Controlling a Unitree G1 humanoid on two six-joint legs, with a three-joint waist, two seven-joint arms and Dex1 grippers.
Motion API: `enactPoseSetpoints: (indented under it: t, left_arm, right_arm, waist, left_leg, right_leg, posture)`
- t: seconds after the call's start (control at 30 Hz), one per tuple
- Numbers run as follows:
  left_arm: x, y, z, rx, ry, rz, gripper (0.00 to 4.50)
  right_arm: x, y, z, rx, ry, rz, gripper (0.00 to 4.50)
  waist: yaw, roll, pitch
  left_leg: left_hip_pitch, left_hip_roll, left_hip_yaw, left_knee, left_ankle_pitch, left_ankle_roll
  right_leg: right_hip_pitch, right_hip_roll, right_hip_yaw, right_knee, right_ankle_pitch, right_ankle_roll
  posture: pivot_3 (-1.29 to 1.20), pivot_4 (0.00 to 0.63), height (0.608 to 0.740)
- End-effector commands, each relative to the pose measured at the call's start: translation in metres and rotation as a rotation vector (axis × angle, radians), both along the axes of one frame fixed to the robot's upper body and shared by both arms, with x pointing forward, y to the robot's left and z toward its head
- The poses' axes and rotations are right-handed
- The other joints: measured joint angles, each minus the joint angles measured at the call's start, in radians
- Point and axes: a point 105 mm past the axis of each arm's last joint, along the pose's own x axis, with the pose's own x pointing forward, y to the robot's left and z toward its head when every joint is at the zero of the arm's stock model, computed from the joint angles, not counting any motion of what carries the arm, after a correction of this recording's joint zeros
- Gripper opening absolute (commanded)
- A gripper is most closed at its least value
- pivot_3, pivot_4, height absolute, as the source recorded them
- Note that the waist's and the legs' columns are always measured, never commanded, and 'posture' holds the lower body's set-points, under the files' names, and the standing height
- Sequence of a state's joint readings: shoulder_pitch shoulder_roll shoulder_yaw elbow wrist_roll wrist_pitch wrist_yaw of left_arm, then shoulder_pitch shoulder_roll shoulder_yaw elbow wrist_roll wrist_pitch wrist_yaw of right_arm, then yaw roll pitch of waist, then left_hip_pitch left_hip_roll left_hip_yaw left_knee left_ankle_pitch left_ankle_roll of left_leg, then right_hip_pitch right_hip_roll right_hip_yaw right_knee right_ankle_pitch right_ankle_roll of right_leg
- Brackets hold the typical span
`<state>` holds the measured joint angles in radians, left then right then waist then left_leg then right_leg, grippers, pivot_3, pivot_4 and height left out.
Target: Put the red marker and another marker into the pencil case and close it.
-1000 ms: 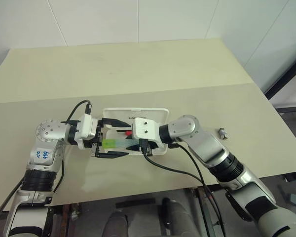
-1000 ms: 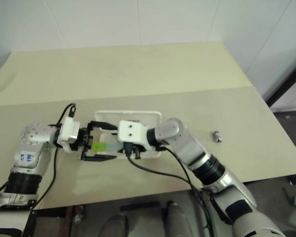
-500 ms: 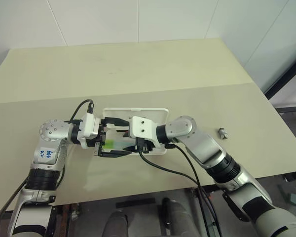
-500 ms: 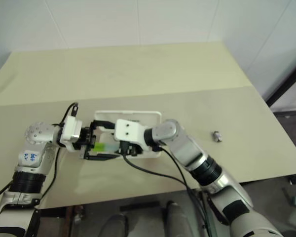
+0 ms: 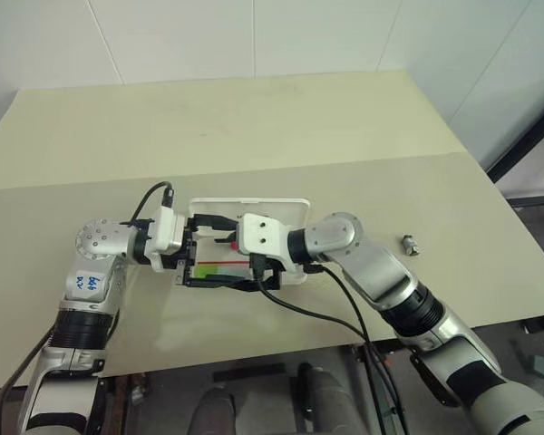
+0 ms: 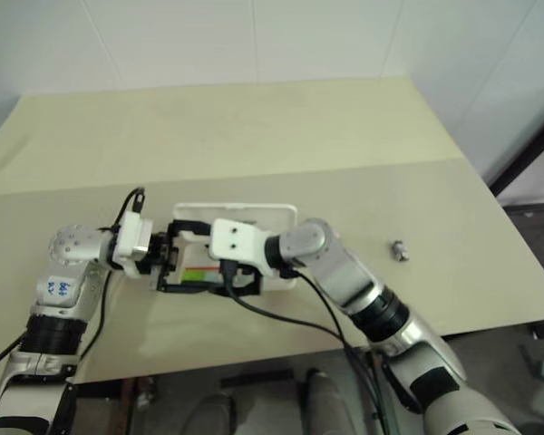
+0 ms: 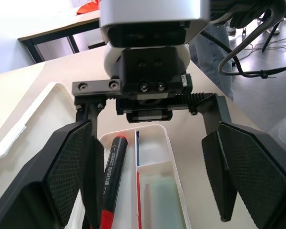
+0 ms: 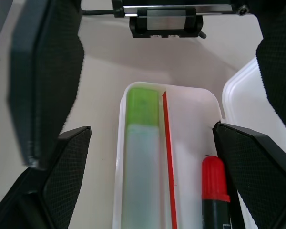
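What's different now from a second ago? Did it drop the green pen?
Yes. The right gripper opened and let go of the green-capped marker, which now lies in the pencil case beside the red marker. The left gripper stayed open at the case's other end; the lid stayed open.

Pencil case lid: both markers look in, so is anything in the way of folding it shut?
Yes. Both open grippers, left and right, straddle the tray of the pencil case, where the green-capped marker and red marker lie.
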<state>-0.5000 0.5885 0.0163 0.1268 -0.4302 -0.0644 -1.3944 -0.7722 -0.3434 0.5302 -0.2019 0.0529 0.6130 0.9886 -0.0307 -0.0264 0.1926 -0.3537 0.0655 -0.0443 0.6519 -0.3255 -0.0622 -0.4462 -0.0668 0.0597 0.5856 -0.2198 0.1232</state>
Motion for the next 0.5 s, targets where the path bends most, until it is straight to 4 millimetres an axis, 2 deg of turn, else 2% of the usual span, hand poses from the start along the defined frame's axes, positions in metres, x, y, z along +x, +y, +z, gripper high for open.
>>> enactPoseSetpoints:
  t: [0.03, 0.27, 0.5]
  left_arm:
    - [-0.006, -0.005, 0.008, -0.019, -0.029, -0.041, 4.45]
    - [-0.012, -0.012, 0.007, -0.033, -0.011, -0.081, 4.45]
    - [-0.020, -0.028, 0.008, -0.064, 0.003, -0.130, 4.45]
  right_arm:
    - [-0.011, -0.005, 0.017, 0.054, -0.020, 0.005, 4.47]
    - [-0.029, -0.019, 0.031, 0.116, 0.033, -0.082, 4.47]
    - [-0.034, -0.044, 0.042, 0.168, 0.074, -0.304, 4.47]
  waist:
    - [0.000, 0.000, 0.000]
    - [0.002, 0.000, 0.000]
    - [0.003, 0.000, 0.000]
  left_leg:
    - [0.000, 0.000, 0.000, 0.000, 0.000, 0.000]
    - [0.000, 0.000, 0.000, 0.001, 0.000, 0.000]
    - [0.000, 0.000, 0.000, 0.001, 0.000, 0.000]
  right_leg:
    - [0.000, 0.000, 0.000, 0.000, 0.000, 0.000]
    - [0.000, 0.000, 0.000, 0.000, 0.000, 0.000]
    - [0.000, 0.000, 0.000, -0.002, 0.000, -0.001]
  posture:
    - [0.00, 0.150, 0.740]
    - [0.00, 0.150, 0.740]
    - [0.00, 0.150, 0.740]
